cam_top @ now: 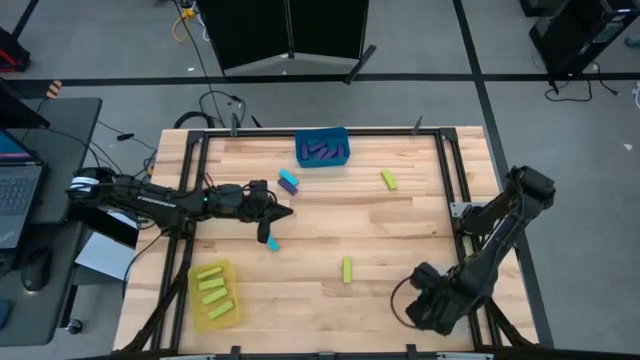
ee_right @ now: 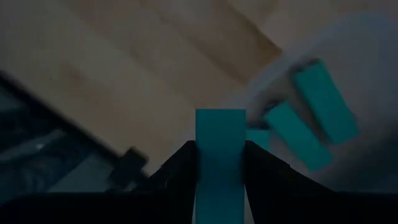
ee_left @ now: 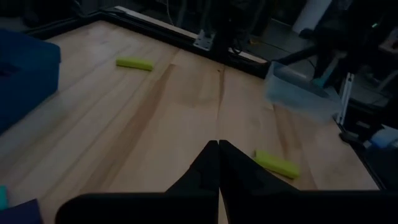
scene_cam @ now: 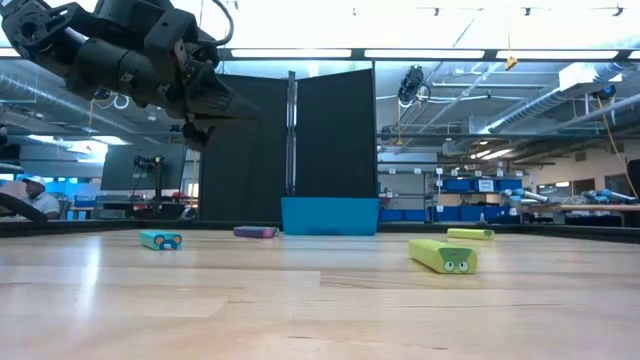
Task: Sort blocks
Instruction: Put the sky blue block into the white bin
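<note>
My left gripper [cam_top: 281, 212] hangs shut and empty above the table's middle; in the left wrist view its fingers [ee_left: 217, 163] meet. Below it lies a cyan block [cam_top: 271, 241]. A purple and a cyan block [cam_top: 288, 181] lie near the blue bin [cam_top: 322, 148], which holds purple blocks. Two lime blocks [cam_top: 388, 179] [cam_top: 347, 269] lie flat on the wood. My right gripper [ee_right: 221, 149] is at the near right corner, shut on a cyan block [ee_right: 221, 134] above the clear bin [ee_right: 354, 68], where at least three cyan blocks [ee_right: 311, 118] lie. My right gripper pinches the cyan block between its two fingers [ee_right: 180, 168], which lie on the block's two long sides [ee_right: 205, 158]. The block's free end [ee_right: 221, 121] sticks out past the fingertips. The fingers come from above, and the block is lifted clear beside the clear bin's rim.
The yellow bin [cam_top: 213, 293] with several lime blocks sits at the near left corner. A black frame [cam_top: 447, 170] runs around the tabletop. A lime block lies between the two arms [cam_top: 380, 230]. A laptop [cam_top: 18, 190] stands off the table's left edge.
</note>
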Available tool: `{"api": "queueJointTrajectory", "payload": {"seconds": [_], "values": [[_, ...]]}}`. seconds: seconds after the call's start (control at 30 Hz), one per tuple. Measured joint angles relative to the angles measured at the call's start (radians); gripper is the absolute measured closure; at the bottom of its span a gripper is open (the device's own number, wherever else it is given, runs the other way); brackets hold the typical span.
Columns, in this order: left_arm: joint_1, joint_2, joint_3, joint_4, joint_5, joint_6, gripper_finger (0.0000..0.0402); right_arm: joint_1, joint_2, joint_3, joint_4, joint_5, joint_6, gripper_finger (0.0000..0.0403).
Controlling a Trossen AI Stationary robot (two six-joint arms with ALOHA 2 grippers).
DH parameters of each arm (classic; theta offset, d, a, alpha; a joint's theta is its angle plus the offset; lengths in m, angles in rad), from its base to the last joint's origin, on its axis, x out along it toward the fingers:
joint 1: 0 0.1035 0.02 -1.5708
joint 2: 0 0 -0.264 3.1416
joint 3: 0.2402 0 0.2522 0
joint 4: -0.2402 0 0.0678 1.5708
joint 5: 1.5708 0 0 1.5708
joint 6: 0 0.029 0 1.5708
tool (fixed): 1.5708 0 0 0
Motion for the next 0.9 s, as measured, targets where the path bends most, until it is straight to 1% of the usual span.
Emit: {"api": "queueJointTrajectory", "payload": {"seconds": [0.17, 0.3, 0.43, 0.53, 0.63, 0.77, 0.9], "values": [[0.0, 0.0, 0.0, 0.0, -0.031, -0.002, 0.0392, 0.036, -0.048, -0.172, 0.125, 0.008, 0.054, 0.0288], [0.0, 0.0, 0.0, 0.0, -0.045, -0.007, 0.0392, 0.075, -0.051, -0.25, 0.166, 0.01, 0.05, 0.0288], [0.0, 0.0, 0.0, 0.0, -0.051, -0.007, 0.0392, 0.103, -0.052, -0.285, 0.171, 0.003, 0.034, 0.0288], [0.0, 0.0, 0.0, -0.001, -0.075, -0.007, 0.0392, 0.121, -0.052, -0.308, 0.19, 0.003, 0.028, 0.0288], [0.0, 0.0, 0.0, -0.001, -0.092, -0.006, 0.0392, 0.138, -0.052, -0.335, 0.24, 0.002, 0.019, 0.0288], [0.0, 0.0, 0.0, -0.002, -0.107, -0.006, 0.0392, 0.147, -0.056, -0.368, 0.299, 0.003, 0.019, 0.0288], [0.0, 0.0, 0.001, -0.002, -0.12, -0.006, 0.0392, 0.147, -0.06, -0.368, 0.301, 0.003, 0.009, 0.0288]]}}
